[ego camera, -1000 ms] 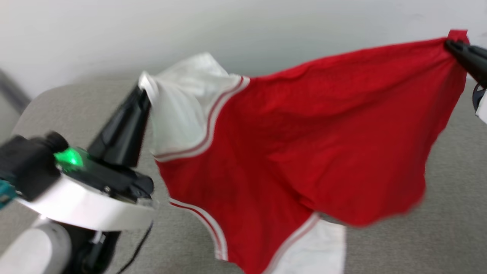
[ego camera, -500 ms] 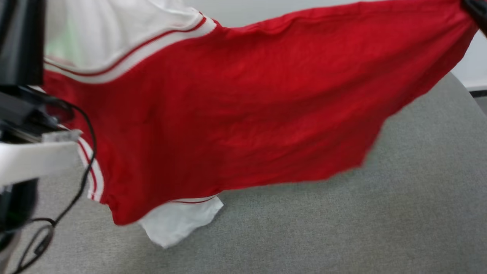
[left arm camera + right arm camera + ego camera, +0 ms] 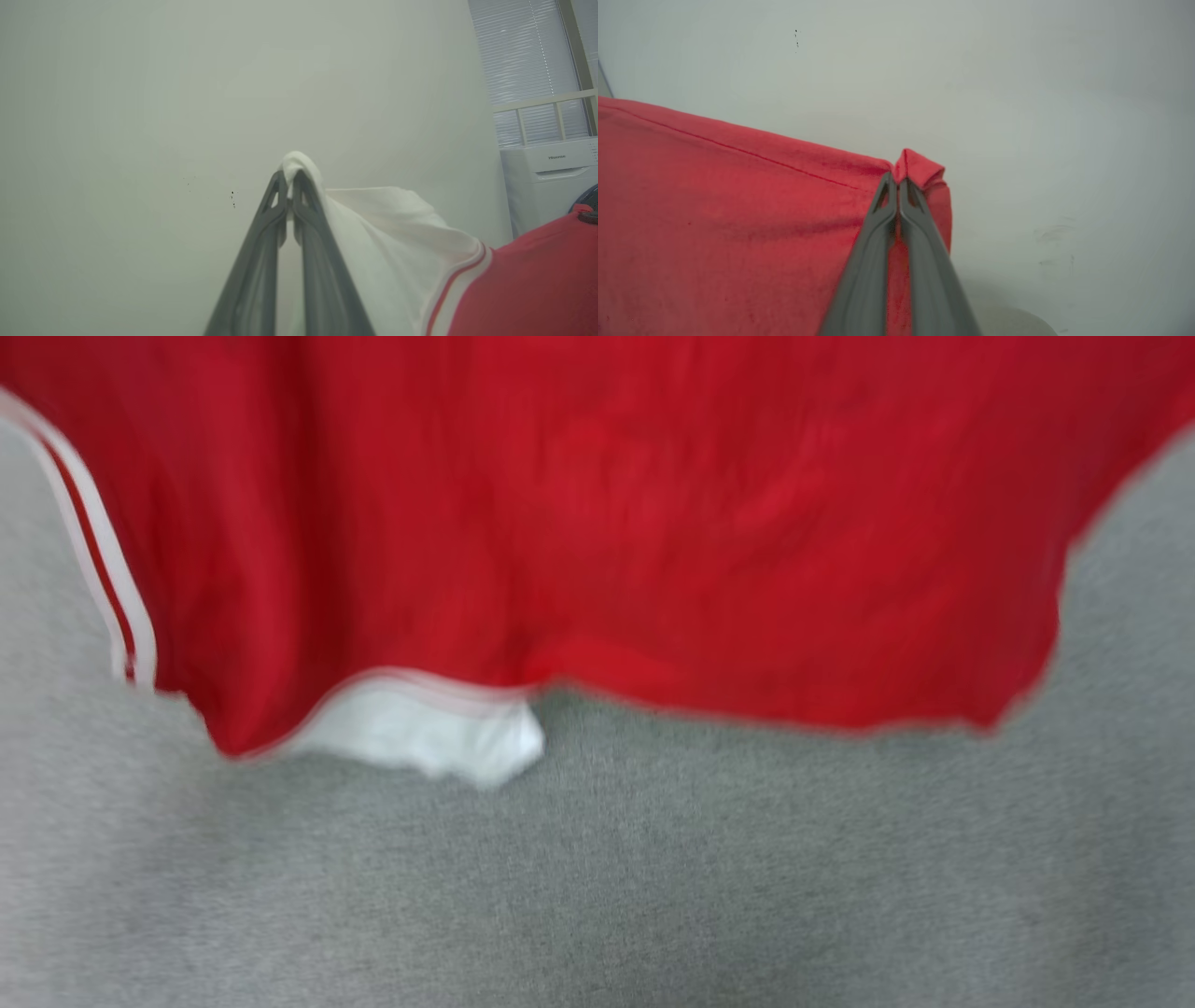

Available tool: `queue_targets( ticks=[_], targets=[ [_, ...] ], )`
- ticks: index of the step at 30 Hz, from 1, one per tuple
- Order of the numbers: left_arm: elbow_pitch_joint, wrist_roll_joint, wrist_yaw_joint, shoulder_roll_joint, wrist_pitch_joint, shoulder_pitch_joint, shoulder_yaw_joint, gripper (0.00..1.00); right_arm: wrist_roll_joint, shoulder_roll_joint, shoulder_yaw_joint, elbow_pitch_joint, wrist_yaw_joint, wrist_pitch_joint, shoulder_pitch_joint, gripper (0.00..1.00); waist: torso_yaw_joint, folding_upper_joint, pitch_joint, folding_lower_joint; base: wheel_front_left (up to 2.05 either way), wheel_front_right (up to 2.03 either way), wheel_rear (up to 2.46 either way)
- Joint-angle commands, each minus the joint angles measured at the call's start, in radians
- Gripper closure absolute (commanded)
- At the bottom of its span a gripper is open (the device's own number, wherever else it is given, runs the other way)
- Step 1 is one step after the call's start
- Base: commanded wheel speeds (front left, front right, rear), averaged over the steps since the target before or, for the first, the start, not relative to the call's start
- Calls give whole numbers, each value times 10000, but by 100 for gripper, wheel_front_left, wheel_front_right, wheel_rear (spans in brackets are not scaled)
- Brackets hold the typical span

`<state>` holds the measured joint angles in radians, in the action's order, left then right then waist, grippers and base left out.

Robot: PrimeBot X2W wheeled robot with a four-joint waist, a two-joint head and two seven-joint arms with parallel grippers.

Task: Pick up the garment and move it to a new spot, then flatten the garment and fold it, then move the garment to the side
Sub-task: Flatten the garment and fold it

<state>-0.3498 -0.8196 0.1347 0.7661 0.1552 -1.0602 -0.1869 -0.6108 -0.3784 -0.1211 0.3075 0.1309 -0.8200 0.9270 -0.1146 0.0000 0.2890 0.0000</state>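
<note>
Left gripper (image 3: 290, 177) pinches the red garment (image 3: 597, 523) by its white striped-trim sleeve, right gripper (image 3: 898, 179) by a red corner.

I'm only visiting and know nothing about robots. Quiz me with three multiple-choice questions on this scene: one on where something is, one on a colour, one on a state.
1. Where on the garment does the left end effector grip?
A. a white sleeve
B. the middle of the red body
C. a black number

2. What colour is the surface under the garment?
A. blue
B. brown
C. grey

3. What state is the right end effector in?
A. wide open, clear of the cloth
B. shut on a red corner of the garment
C. shut on a hanger

Answers:
1 A: the left wrist view shows white fabric pinched at its tips.
2 C: the head view shows grey fabric below the hanging red cloth.
3 B: the right wrist view shows its fingers closed with a red fold poking out.
</note>
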Motion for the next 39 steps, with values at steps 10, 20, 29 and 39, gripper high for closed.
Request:
queue_targets(
  ticks=[10, 20, 29, 39],
  targets=[
    [3567, 1002, -1279, -676, -229, -4679, -966, 100, 1044, 122, 563, -2607, -5, 2270, 3063, 100, 82, 0, 3108, 0, 0, 0, 0],
    [7234, 1918, -2061, -1849, -1783, -7916, -1588, 100, 2502, 557, 1019, -5819, -5, 4913, 5928, 100, 422, 0, 4240, 0, 0, 0, 0],
    [8868, 1495, -2402, -2619, -3247, -6127, -2021, 100, 2760, 775, 1984, -7749, -5, 6406, 4864, 100, 769, 0, 4030, 0, 0, 0, 0],
    [8825, 909, -2536, -3251, -4129, -974, -2470, 100, 2208, 650, 3089, -9006, -5, 7163, 1699, 100, 1163, 0, 2479, 0, 0, 0, 0]
  ],
)
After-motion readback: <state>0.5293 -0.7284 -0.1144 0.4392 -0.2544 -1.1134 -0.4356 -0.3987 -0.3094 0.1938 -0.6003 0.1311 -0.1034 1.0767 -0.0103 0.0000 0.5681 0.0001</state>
